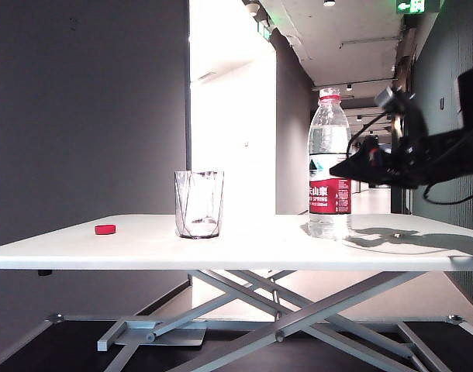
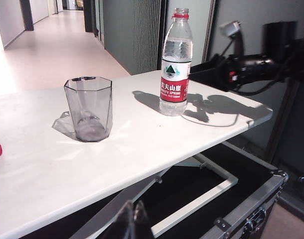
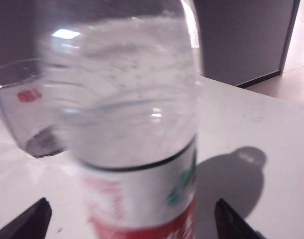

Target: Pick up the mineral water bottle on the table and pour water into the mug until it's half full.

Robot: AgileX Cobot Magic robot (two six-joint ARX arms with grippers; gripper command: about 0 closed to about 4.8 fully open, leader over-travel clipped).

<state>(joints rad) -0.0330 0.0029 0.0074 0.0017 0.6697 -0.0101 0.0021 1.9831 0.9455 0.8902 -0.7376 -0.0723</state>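
Four items, largest first. Wide flat white surface on a grey scissor-cross frame. Tall clear ribbed plastic mineral water bottle with a red-and-white label, upright right of centre on the surface. Short clear faceted glass mug, upright near the middle, well left of the bottle. Small red disc, flat at far left. Right tool: fingers spread wide either side of the bottle's label, not touching it. Left tool: raised, off the surface's near edge, tips pressed together.
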